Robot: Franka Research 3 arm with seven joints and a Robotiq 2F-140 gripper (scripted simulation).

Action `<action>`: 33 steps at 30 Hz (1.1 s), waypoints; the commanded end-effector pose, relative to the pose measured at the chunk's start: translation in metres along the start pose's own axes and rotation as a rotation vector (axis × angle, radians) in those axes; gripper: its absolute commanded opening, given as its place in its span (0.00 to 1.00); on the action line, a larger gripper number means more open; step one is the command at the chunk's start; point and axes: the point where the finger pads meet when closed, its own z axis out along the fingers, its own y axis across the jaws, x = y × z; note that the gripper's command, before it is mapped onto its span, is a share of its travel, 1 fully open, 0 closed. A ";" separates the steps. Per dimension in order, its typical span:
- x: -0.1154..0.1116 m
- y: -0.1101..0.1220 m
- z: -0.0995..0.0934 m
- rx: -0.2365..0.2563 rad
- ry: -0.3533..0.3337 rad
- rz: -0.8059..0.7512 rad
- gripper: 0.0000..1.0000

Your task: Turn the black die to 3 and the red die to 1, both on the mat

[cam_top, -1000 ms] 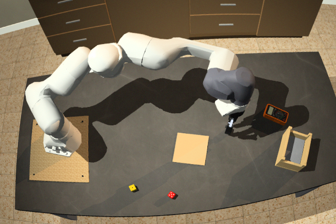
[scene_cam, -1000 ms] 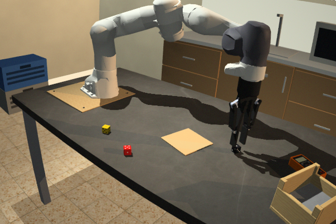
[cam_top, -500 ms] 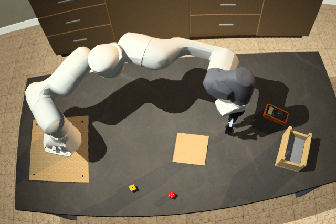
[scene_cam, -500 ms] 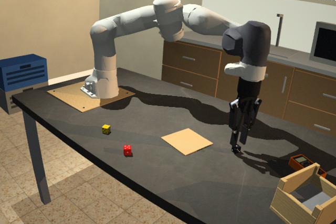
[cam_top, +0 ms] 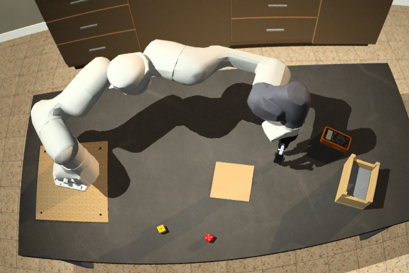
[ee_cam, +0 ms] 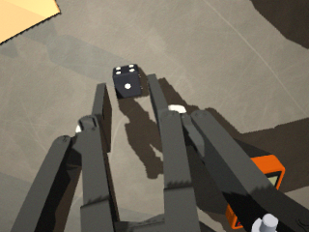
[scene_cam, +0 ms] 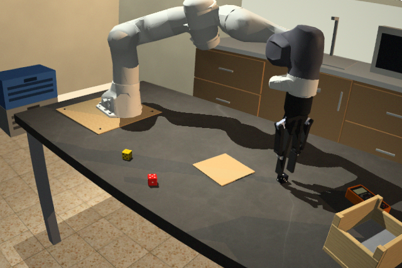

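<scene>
The black die lies on the dark table right of the tan mat and off it; it also shows in the side view. Its upward face seems to show one white pip. My gripper points straight down just above it. The fingers stand a little wider than the die and do not touch it. The red die and the yellow die sit flat near the table's front edge, off the mat, far from the gripper. The yellow die shows one dark pip on top.
An orange multimeter lies right of the gripper. An open wooden box stands at the table's right end. The arm's base sits on a wooden plate at the left.
</scene>
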 end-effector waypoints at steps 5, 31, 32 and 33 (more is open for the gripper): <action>-0.001 0.000 0.001 0.000 -0.001 -0.003 0.32; -0.001 0.000 0.002 0.000 -0.001 -0.003 0.32; -0.001 0.000 0.003 0.000 -0.001 -0.003 0.32; -0.001 0.000 0.004 0.000 -0.001 -0.003 0.32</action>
